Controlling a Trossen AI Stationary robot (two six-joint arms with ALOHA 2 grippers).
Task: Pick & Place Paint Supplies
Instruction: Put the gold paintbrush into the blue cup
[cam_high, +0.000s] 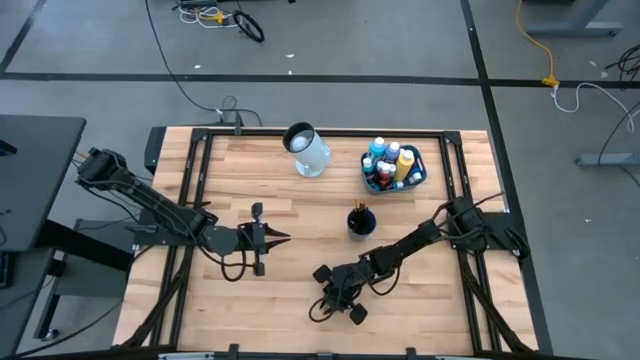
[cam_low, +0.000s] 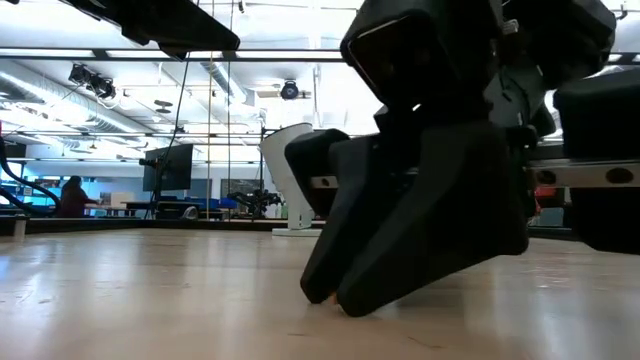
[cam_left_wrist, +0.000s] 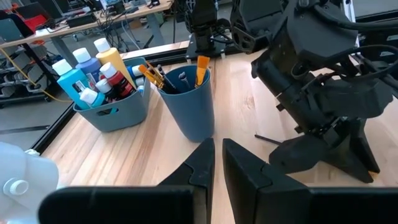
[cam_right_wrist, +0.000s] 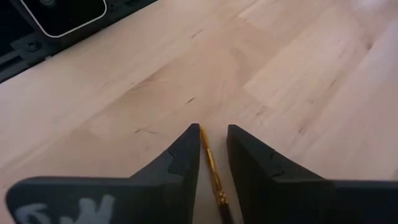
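A thin paintbrush (cam_right_wrist: 212, 171) with a gold ferrule and a dark handle runs between the fingers of my right gripper (cam_right_wrist: 212, 130), which slants down onto the wood near the table's middle front (cam_high: 322, 274) (cam_low: 325, 297). In the left wrist view the brush's handle end (cam_left_wrist: 266, 138) shows as a thin dark line on the table beyond that gripper. My left gripper (cam_high: 283, 238) (cam_left_wrist: 217, 149) hovers shut and empty left of the dark blue cup (cam_high: 361, 221). The cup (cam_left_wrist: 186, 106) holds several brushes. The teal tub (cam_high: 393, 168) (cam_left_wrist: 112, 106) holds several white-capped paint bottles. My right gripper has the paintbrush's gold ferrule (cam_right_wrist: 210, 163) between its two fingertips, the brush lying along the fingers and close against one of them. The fingers slant down from the table's right, their tips at the wood. Whether the brush is clear of the table I cannot tell.
A pale-blue-and-white jug (cam_high: 307, 150) stands at the table's far middle and shows at the corner of the left wrist view (cam_left_wrist: 18, 180). Black rails (cam_high: 190, 180) frame the tabletop. Bare wood lies along the near edge (cam_high: 250, 320).
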